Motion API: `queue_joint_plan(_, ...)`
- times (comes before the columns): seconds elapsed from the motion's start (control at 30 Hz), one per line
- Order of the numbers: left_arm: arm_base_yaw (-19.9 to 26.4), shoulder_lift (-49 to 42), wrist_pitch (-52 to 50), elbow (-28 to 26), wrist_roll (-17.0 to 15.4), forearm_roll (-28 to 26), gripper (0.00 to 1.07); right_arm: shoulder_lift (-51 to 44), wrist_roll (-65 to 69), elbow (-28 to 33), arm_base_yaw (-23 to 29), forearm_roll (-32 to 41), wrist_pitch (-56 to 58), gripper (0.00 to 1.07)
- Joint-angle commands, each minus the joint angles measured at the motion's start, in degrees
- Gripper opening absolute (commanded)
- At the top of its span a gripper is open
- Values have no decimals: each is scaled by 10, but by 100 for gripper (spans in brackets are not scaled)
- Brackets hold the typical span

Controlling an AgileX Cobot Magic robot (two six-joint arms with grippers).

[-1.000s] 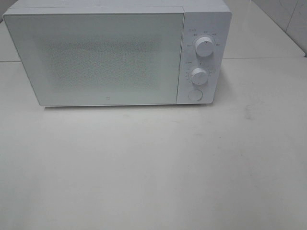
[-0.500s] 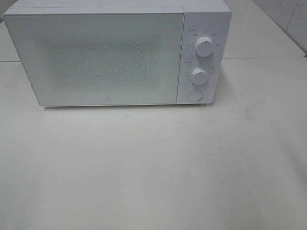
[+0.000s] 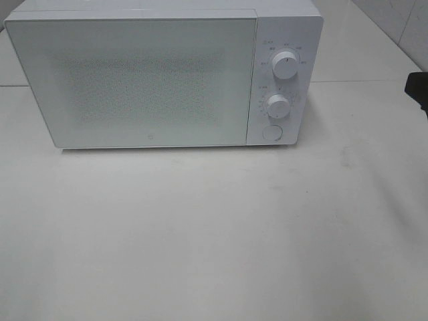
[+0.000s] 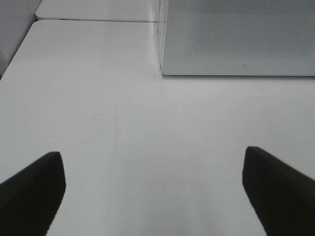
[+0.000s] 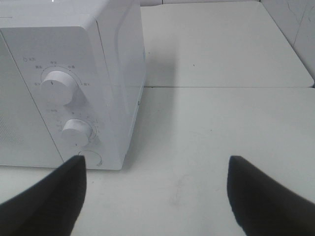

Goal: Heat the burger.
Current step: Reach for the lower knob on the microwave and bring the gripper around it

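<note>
We see a white microwave [image 3: 160,73] standing at the far side of the pale tabletop [image 3: 214,241], with its door [image 3: 134,80] shut. The door's speckled window shows nothing of the inside, and no view shows the burger, so we cannot tell where it is. On the panel to the right of the door sit an upper knob [image 3: 285,67], a lower knob [image 3: 277,105] and, nearest us, a round button [image 3: 271,132]. A dark shape [image 3: 418,92] juts in at the right edge of the high view, well apart from the microwave. It is part of the right hand.

The left hand [image 4: 152,164] hovers over bare tabletop, on the near side of the microwave's left front corner. Its two dark fingers [image 4: 34,187] are spread wide with nothing between them. The right hand [image 5: 156,169] hangs to the near right of the microwave, looking toward the control panel. Its fingers [image 5: 261,191] also stand wide apart and grip nothing. Neither hand touches the microwave.
</note>
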Motion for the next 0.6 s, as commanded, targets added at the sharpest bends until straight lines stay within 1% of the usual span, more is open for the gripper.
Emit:
queue_joint_plan(0.03,1,-14,-3,2,1,-2,90,45,-6,1,-2,-14,-71,76)
queue_joint_plan(0.2,1,-14,-3,2,1,-2,90,85,-26,5,-2,-14,-116,77)
queue_joint_plan(0.23,1,-14,-3,2,1,-2,90,100,-44,16,-2,-11,-151,77)
queue_joint_plan(0.27,1,-14,-3,2,1,-2,90,100,-44,16,-2,-11,-151,77)
queue_joint_plan(0.3,1,-14,-3,2,1,-2,90,113,-60,32,-2,2,-195,76)
queue_joint_plan(0.33,1,-14,-3,2,1,-2,90,123,-65,41,3,13,-215,76)
queue_joint_plan(0.37,1,-14,-3,2,1,-2,90,123,-65,41,3,13,-215,76)
queue_joint_plan(0.43,1,-14,-3,2,1,-2,90,149,-99,63,21,62,-265,77)
queue_joint_plan(0.47,1,-14,-3,2,1,-2,90,149,-99,63,21,62,-265,77)
queue_joint_plan(0.5,1,-14,-3,2,1,-2,90,172,-131,73,45,100,-300,77)
queue_joint_plan(0.53,1,-14,-3,2,1,-2,90,182,-150,77,57,125,-319,77)
queue_joint_plan(0.57,1,-14,-3,2,1,-2,90,182,-150,77,57,125,-319,77)
queue_joint_plan(0.6,1,-14,-3,2,1,-2,90,210,-188,81,92,176,-352,77)
